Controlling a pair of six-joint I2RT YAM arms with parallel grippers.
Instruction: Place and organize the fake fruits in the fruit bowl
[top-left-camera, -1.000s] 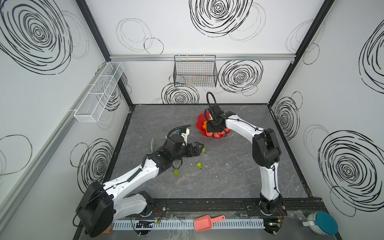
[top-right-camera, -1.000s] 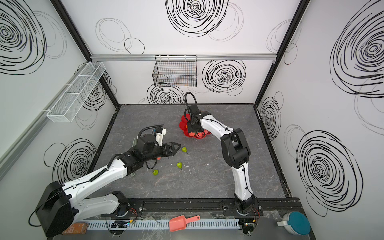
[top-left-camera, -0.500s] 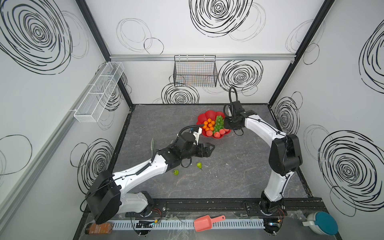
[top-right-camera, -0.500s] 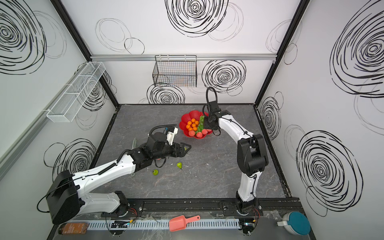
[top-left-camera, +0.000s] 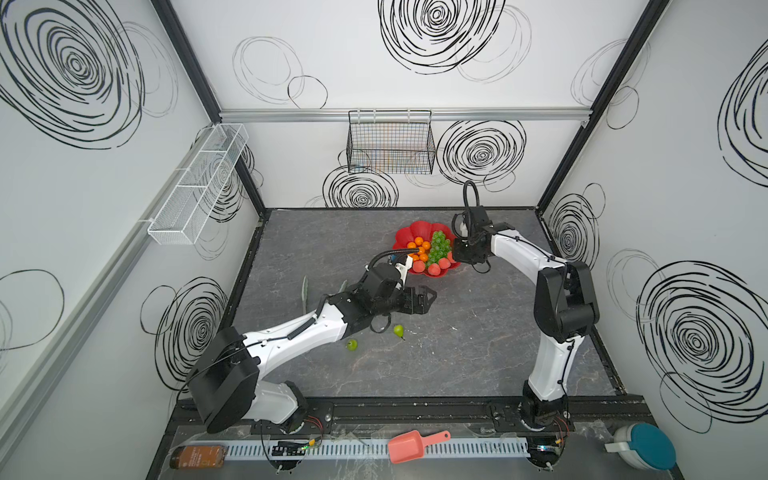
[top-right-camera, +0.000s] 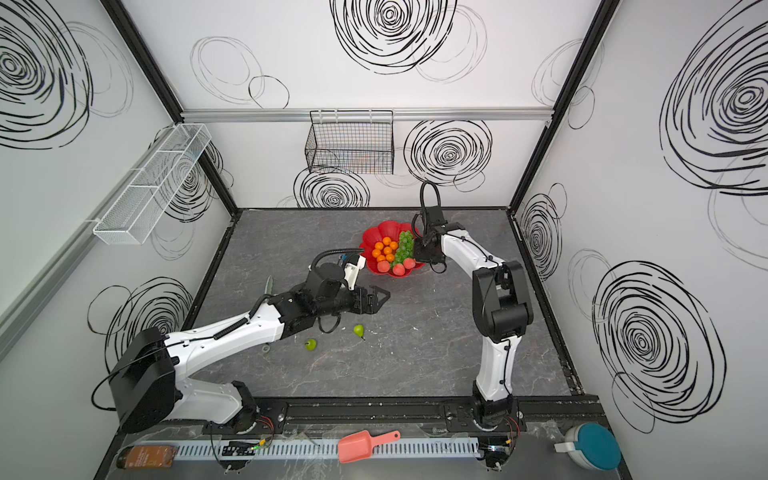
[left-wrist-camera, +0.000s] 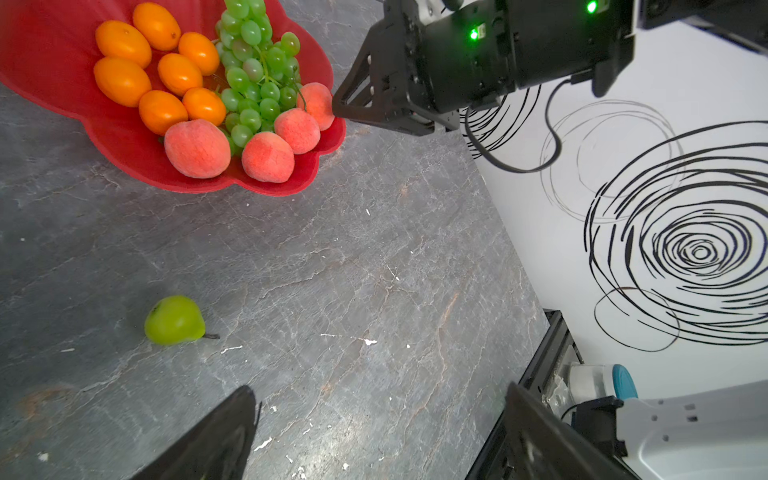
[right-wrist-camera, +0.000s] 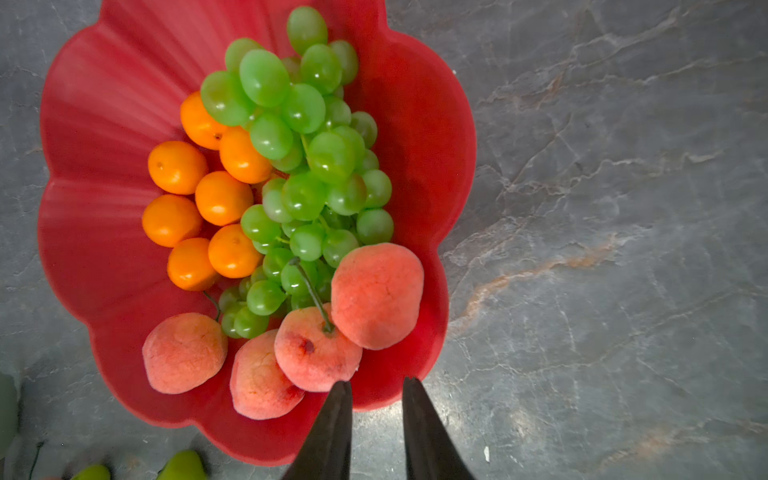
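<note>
the fruit bowl (right-wrist-camera: 104, 124) already holds the oranges (right-wrist-camera: 224, 197), grapes (right-wrist-camera: 307, 166) and peaches (right-wrist-camera: 376, 295), while two green pears (top-left-camera: 398, 331) lie on the worktop (top-left-camera: 457, 365) well apart from the bowl, on its side towards the arm bases. the left pincer (top-left-camera: 430, 299) hangs wide open and empty between the bowl and the pears; the right pincer (right-wrist-camera: 378, 384) hovers at the bowl's rim just beside a peach, tips narrowly parted with nothing between them. the pears look light, hard and slick, likely to roll, so the fat belly seems a safer hold than the thin stem.
</note>
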